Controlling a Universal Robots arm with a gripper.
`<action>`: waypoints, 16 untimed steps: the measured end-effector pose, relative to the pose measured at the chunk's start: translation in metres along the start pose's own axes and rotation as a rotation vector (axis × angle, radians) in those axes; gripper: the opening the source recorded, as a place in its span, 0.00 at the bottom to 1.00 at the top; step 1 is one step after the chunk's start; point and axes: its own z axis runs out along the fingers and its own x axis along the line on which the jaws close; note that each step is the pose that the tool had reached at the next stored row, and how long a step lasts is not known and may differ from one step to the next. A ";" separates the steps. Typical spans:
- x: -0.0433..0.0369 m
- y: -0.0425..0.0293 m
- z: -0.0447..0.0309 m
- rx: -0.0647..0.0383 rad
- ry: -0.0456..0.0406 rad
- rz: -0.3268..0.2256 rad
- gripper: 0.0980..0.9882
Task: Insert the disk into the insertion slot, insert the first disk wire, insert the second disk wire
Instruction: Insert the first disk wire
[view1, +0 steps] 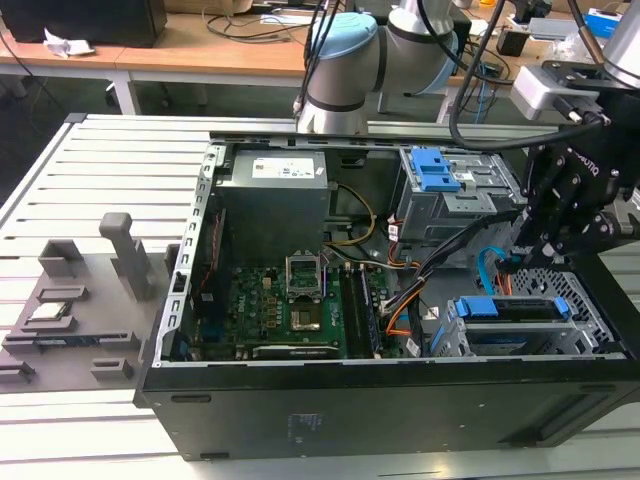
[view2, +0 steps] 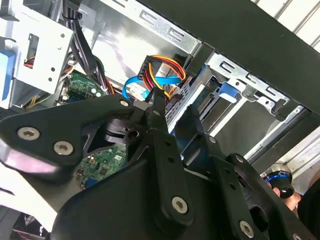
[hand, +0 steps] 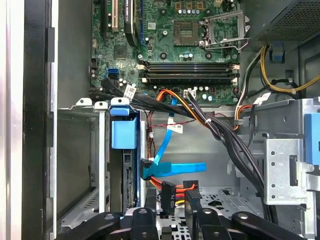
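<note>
Where gripper (view2: 175, 109) hangs, disk (view1: 512, 309) in insertion slot (view1: 592, 305)

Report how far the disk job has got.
Done, it seems: the disk stands in the insertion slot, its blue carrier tab at the mouth. In hand: the blue wire's connector sits against the disk's edge; whether it is seated I cannot tell. Left: the black connector with coloured wires lies apart from the disk, between the open gripper's fingertips.
</note>
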 end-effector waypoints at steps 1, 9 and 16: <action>0.0000 0.0007 0.0014 0.000 0.0011 0.000 0.30; 0.0017 0.0012 0.0054 0.000 0.0076 0.000 0.30; 0.0021 0.0012 0.0054 0.000 0.0076 0.000 0.08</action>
